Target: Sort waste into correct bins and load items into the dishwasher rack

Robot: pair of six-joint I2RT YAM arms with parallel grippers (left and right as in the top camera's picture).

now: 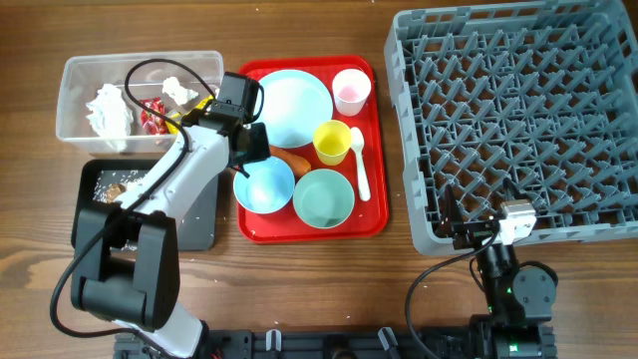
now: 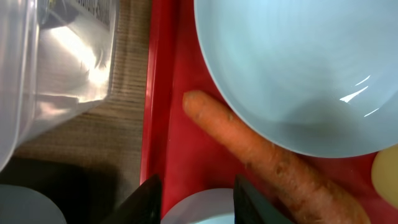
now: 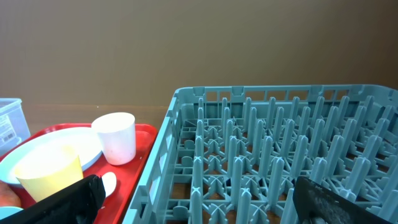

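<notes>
Left gripper (image 2: 196, 190) poised over bowl (image 2: 199, 210) rim, jaws part-spread; impossible to tell of any grip. Just ahead, carrot (image 2: 267, 162) flat on red tray (image 2: 180, 149) against plate (image 2: 298, 68), long axis diagonal, narrow tip toward tray's left edge, thick end toward yellow cup (image 1: 332, 143). Right gripper (image 3: 199, 205) spread wide, empty, by rack (image 3: 280, 143).

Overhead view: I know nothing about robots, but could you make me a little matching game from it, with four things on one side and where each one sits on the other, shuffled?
Things
1. carrot
2. white spoon
3. crumpled tissues
4. pink cup

Places
A. inside the clear tub
B. top right corner of the red tray, as pictured
C. between the plate and a bowl
D. just right of the yellow cup

Pairs: 1-C, 2-D, 3-A, 4-B
</notes>
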